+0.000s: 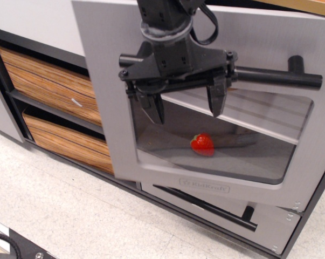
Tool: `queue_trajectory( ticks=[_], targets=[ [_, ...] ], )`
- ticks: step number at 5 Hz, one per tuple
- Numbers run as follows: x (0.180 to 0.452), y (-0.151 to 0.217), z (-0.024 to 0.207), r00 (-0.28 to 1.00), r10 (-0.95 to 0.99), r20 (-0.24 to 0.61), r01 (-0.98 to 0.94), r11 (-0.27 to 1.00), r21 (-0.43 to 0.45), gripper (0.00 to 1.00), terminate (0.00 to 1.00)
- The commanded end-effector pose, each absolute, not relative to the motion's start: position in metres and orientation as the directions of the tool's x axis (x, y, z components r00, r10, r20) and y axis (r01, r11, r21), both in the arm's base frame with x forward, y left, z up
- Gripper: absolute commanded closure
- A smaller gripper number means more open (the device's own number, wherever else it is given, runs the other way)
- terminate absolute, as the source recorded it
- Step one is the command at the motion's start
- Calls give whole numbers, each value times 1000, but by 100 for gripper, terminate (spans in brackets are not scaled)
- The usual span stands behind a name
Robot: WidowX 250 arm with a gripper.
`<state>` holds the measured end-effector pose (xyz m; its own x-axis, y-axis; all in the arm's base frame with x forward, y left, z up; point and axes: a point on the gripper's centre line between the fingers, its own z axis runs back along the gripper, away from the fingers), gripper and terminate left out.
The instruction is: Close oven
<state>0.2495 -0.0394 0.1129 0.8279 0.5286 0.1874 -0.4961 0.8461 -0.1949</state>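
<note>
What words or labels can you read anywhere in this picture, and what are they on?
One embossed brand badge sits on the lower frame of the large grey oven door, below the clear window. It seems to read "KidKraft", though the letters are small and faint, so I am not certain.
No other readable text, numbers or signs appear on the wood-grain drawers or the black gripper.
</note>
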Motion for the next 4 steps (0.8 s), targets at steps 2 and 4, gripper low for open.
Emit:
queue_trajectory(
  ticks=[2, 4],
  targets=[
    [302, -18, 112, 794, 552, 255, -518, 834, -193, 0, 0],
    [303, -14, 122, 784, 571, 242, -531, 820, -215, 0, 0]
  ],
)
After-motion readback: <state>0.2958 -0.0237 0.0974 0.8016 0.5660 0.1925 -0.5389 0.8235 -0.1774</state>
